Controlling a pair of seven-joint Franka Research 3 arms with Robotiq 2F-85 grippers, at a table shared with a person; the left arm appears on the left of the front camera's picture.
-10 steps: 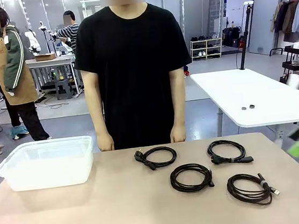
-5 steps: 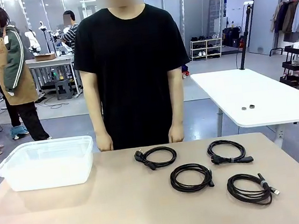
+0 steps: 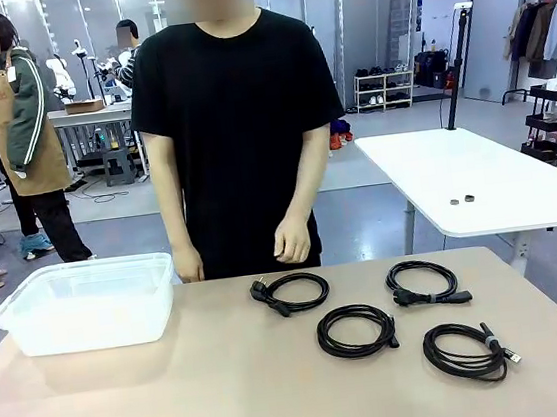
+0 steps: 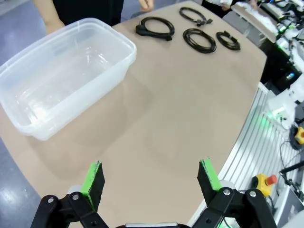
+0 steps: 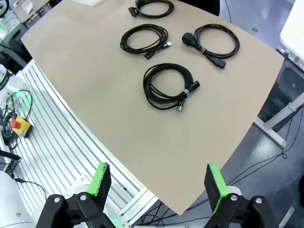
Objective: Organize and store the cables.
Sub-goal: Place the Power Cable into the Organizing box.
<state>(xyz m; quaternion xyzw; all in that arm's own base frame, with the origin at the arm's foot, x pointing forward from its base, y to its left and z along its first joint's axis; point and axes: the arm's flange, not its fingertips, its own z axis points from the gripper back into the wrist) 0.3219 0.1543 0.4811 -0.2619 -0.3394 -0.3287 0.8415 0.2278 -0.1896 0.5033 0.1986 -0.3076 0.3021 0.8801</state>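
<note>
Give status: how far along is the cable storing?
Done: nothing; the clear plastic tub sits empty. In hand: nothing; the left gripper and right gripper are both open and empty. Left: all four black coiled cables, lying on the beige table apart from the tub.

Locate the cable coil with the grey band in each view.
Front view: banded coil at lower right, nearest the table's near edge.
Left wrist view: upper right, farthest coil from the bin-side corner.
Right wrist view: centre, closest coil to the camera.
Shared landmark: the middle coil lying next to it.
</note>
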